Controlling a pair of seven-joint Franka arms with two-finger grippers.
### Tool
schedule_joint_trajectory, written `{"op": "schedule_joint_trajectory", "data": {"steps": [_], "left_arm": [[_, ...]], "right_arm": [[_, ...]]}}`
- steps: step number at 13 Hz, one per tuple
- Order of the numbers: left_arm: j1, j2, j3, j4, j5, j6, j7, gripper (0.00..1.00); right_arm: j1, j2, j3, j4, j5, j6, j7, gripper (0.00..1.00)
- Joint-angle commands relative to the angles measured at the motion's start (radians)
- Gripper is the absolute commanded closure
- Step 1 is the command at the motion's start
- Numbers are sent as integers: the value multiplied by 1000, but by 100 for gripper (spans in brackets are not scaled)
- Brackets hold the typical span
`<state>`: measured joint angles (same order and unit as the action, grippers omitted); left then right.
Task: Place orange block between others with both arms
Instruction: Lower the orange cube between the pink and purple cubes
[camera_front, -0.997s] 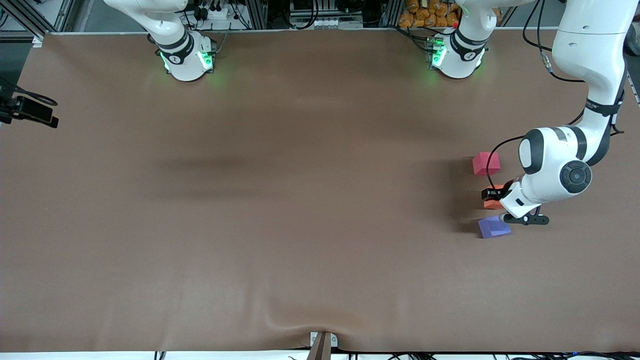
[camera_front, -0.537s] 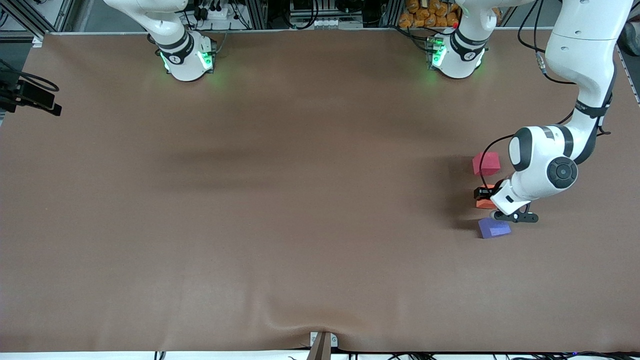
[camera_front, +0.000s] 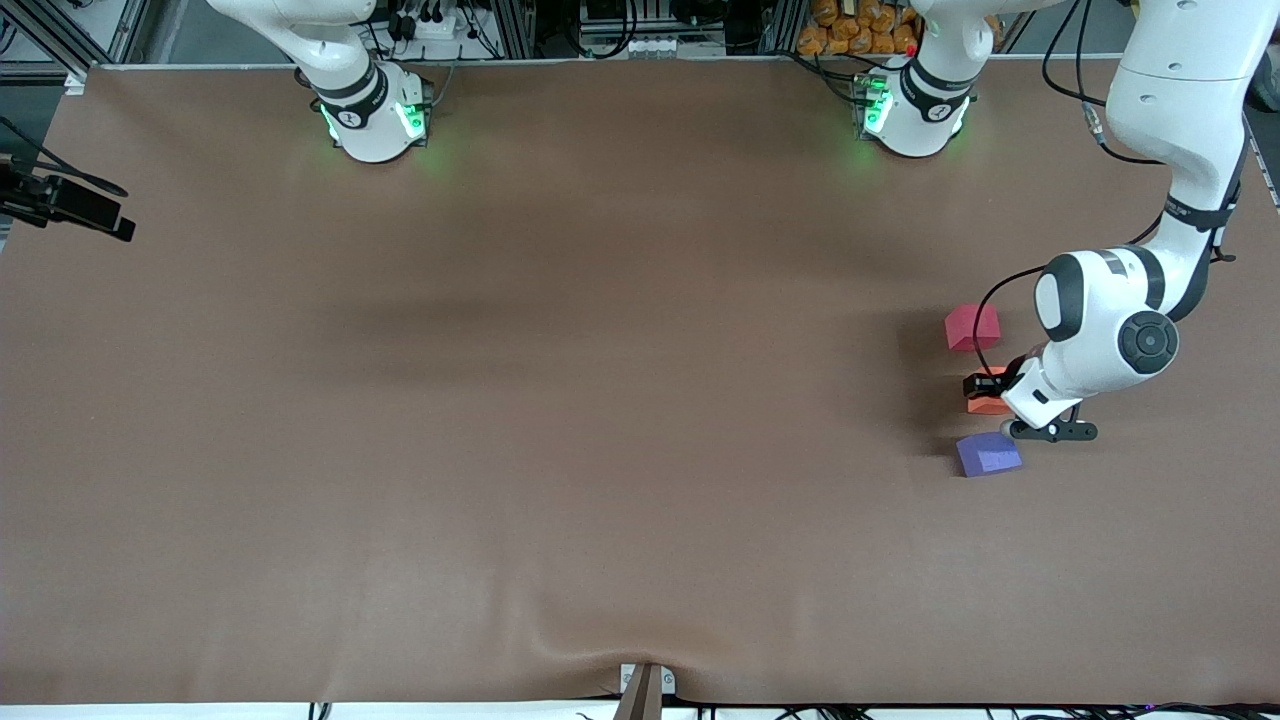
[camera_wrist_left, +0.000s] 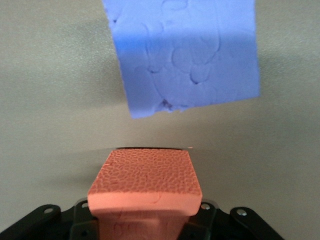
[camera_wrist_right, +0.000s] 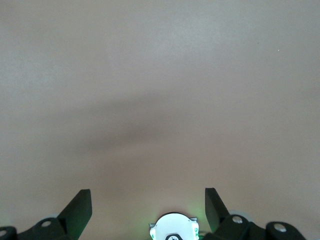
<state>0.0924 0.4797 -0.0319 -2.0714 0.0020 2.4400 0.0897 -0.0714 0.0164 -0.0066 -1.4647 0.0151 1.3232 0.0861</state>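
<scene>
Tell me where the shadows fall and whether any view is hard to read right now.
Front view: even light, a dark shadow on the table beside the pinkish-red block and the orange block; a faint wide shadow mid-table. Left wrist view: a shadow band crosses the purple-blue block; the orange block in the left gripper looks sharp. Right wrist view: only bare table with a soft shadow, the right gripper open.

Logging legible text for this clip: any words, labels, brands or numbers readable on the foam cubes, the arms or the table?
Nothing can be read.
Orange foam cube, shut in the left gripper: no print.
Purple-blue foam cube: no print.
Pinkish-red foam cube: no print.
White arm bases: small dark round marks, too small to read.
Left arm's black band: pale marking, too small to read.
Right gripper, open: no markings.
Brown table: no text.
</scene>
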Motion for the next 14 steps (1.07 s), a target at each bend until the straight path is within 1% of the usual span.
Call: {"op": "schedule_joint_trajectory", "data": {"steps": [1, 2, 5, 6, 8, 14], "left_arm": [[-6, -6, -8, -10, -25, 19, -5, 89], [-6, -4, -22, -7, -25, 19, -5, 89], [-3, -3, -23, -7, -25, 19, 2, 89], [-3, -1, -23, -7, -25, 19, 2, 89], [0, 5, -23, -4, -25, 19, 5, 89], [3, 11, -23, 2, -23, 19, 10, 89]], "right_arm": [[-8, -21, 2, -28, -9, 14, -57, 0], [-8, -19, 2, -28, -17, 14, -57, 0], [-7, -19, 2, -42, -35, 48, -71, 0], [-8, -19, 2, -49, -40, 57, -109, 0], [-13, -21, 2, -55, -41, 68, -141, 0], [-8, -29, 2, -54, -40, 70, -141, 0]]}}
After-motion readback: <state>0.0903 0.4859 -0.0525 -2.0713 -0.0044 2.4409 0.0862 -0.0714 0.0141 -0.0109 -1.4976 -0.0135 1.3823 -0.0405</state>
